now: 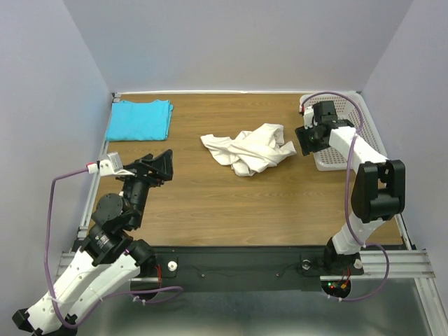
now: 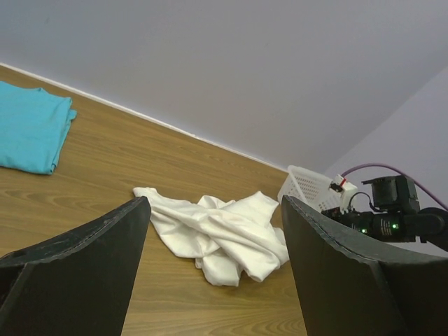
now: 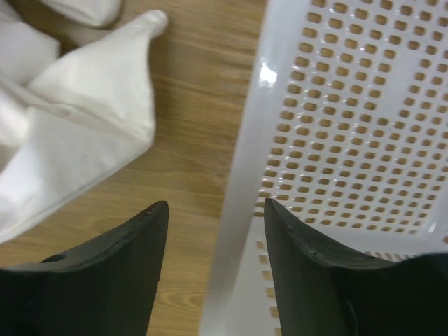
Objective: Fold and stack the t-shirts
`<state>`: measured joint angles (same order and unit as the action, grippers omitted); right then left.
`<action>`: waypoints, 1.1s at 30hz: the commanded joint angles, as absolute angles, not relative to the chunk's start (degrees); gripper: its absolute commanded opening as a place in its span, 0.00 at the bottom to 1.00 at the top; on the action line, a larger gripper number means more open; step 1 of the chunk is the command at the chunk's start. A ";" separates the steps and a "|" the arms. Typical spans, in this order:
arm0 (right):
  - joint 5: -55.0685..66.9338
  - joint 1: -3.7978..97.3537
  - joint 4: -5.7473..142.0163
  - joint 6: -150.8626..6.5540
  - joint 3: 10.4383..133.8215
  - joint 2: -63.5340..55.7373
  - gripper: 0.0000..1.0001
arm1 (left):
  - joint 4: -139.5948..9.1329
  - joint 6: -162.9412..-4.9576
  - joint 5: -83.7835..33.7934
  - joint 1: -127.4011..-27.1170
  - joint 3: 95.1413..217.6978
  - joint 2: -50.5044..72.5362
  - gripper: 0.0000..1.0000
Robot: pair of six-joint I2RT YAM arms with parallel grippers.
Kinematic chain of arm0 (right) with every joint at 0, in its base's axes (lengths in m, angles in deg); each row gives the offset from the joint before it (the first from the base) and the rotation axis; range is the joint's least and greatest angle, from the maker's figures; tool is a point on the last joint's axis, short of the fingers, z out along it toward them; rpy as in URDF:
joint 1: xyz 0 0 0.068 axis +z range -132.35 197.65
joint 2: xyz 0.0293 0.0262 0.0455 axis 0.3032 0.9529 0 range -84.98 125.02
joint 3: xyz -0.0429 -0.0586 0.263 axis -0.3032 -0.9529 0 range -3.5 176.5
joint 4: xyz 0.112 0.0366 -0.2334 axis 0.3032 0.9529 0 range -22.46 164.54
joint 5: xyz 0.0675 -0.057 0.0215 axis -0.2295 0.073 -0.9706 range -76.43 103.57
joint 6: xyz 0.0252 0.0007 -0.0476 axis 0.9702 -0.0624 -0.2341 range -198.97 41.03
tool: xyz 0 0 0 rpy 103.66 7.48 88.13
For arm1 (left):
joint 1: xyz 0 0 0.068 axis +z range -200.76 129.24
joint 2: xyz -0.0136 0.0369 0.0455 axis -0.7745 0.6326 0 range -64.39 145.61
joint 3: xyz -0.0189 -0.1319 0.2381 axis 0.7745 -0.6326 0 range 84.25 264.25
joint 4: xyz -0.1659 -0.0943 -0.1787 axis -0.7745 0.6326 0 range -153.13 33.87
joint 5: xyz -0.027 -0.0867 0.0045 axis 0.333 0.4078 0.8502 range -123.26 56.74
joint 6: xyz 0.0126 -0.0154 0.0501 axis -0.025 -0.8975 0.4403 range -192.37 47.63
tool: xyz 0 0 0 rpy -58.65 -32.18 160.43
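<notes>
The cream-white t-shirt (image 1: 250, 148) lies crumpled at the table's far middle; it also shows in the left wrist view (image 2: 217, 234) and the right wrist view (image 3: 63, 133). The turquoise t-shirt (image 1: 140, 119) lies folded at the far left corner, also in the left wrist view (image 2: 31, 126). My left gripper (image 1: 162, 164) is open and empty, left of and nearer than the white shirt, in its own view (image 2: 213, 210). My right gripper (image 1: 308, 140) is open and empty, above the rim of the white mesh basket (image 3: 350, 126), just right of the white shirt, in its own view (image 3: 215, 213).
The white plastic mesh basket (image 1: 336, 157) stands at the far right against the wall. Lavender walls enclose the table on the left, back and right. A metal rail (image 1: 280, 269) runs along the near edge by the arm bases.
</notes>
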<state>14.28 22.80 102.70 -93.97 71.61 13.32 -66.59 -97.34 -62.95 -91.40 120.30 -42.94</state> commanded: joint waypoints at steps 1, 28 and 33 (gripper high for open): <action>20.60 22.66 97.34 -91.71 71.82 14.51 0.56 | -67.79 -97.95 -63.93 -91.28 119.67 -44.17 0.87; 33.43 21.96 90.30 -92.50 85.79 26.11 0.11 | -67.26 -98.21 -64.11 -91.28 119.67 -44.26 0.87; 34.14 20.12 90.04 -92.50 85.70 26.64 0.10 | -67.26 -98.21 -64.19 -91.19 119.41 -44.35 0.87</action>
